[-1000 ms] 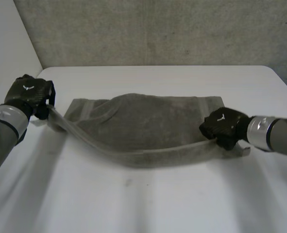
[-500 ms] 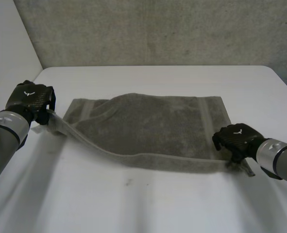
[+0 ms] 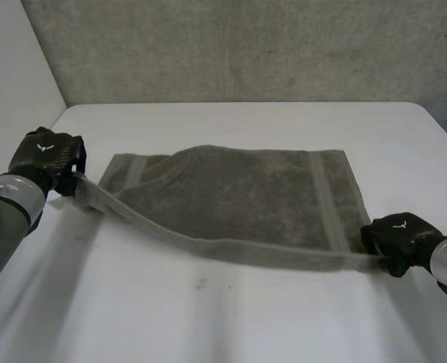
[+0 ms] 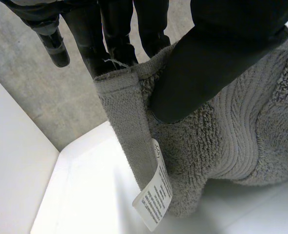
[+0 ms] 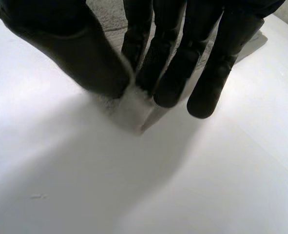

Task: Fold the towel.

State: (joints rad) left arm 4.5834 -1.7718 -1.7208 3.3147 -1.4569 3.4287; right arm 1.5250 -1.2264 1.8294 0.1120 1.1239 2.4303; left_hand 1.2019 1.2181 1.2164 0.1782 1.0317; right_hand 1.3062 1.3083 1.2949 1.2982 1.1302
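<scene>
**Desk:** Head view first. Which step is this?

**Caption:** A grey terry towel (image 3: 246,197) lies across the middle of the white table (image 3: 231,318). Its near edge is raised and drawn into a shallow, sagging line between the robot's hands. The left hand (image 3: 48,155) holds the near-left corner clear of the table. The right hand (image 3: 395,236) holds the near-right corner low, close to the tabletop. It looks like the start of the fold: corners gripped, edge stretched, nothing laid over yet.

**Desk:** And the towel itself?

**Caption:** The far part rests flat, apart from a soft ridge rising toward its far-left. A woven band (image 3: 325,200) crosses it near the right end.

**Desk:** Left wrist view?

**Caption:** The left hand (image 4: 217,53) has its thumb clamping the thick pile against the fingers at the hemmed corner. A white printed label (image 4: 153,197) hangs from the hem beneath the grip.

**Desk:** Right wrist view?

**Caption:** The right hand (image 5: 175,63) closes thumb and fingertips together on a small pale tip of towel (image 5: 134,109) just above the table. It is a slim hold.

**Desk:** What does the next move call for?

**Caption:** Probably both hands carry the near edge over to the far edge, level and in step, and set corner on corner. The right hand's slight pinch seems the likelier one to slip.
</scene>
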